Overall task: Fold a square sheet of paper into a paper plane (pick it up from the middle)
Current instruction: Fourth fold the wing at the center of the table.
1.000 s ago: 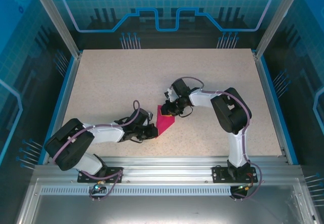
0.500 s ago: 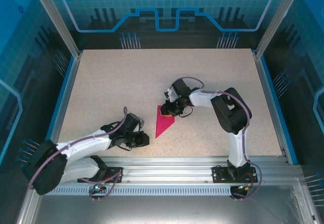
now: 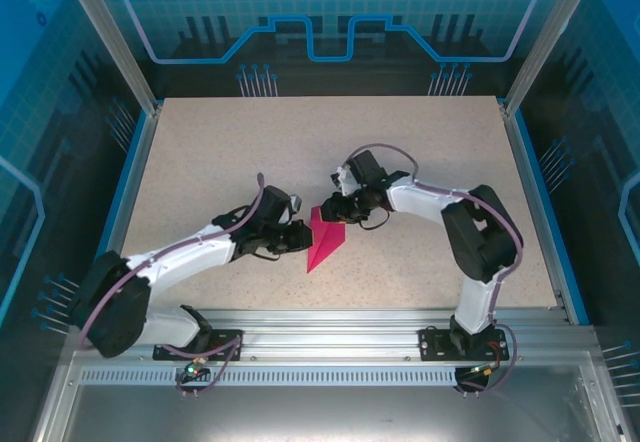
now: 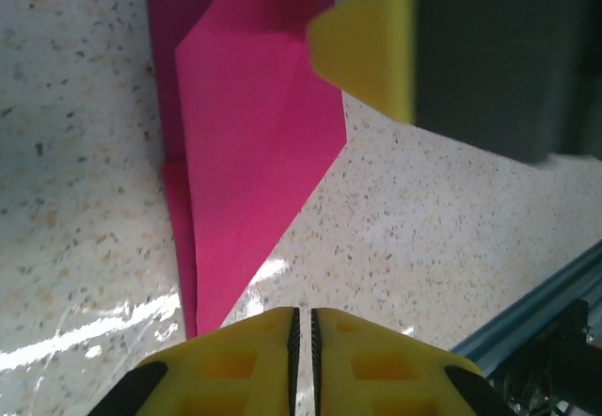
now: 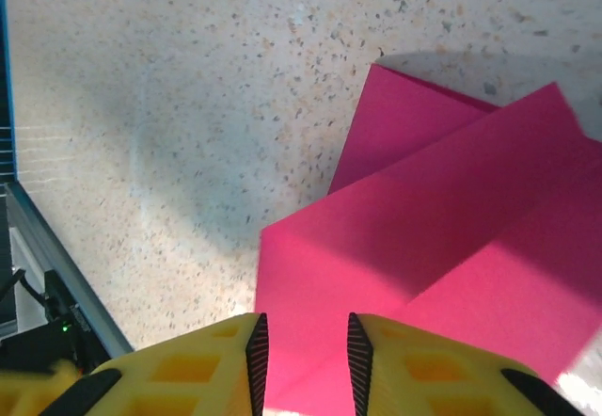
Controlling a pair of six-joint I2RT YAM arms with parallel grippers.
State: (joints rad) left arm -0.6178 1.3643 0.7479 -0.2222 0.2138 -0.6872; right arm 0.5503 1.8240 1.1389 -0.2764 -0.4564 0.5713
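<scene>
Starting closest in: the left gripper [image 4: 303,320] had its yellow fingers slightly apart, nothing caught between them. Just ahead of those fingertips lay the square sheet of paper [image 4: 249,143], flat on the speckled table [image 4: 451,218]. It was already well worked, with flaps folded inward, layers stacked and one end drawn to a sharp point. Farther out, at the wide end, the right gripper [image 5: 303,341] sat over the paper with its jaws a little apart and pink showing through the gap. It looked poised above the sheet rather than pinching it.

My read on progress: roughly midway. The nose folds looked done, but no centre ridge stood up and no wings were turned down, so the lengthwise fold and the wing creases seemed left to do.

As for heading, the long axis ran from one hand toward the other. The point lay near the left gripper's fingertips, aimed back toward the arm bases, and the broad end sat beneath the right gripper.
</scene>
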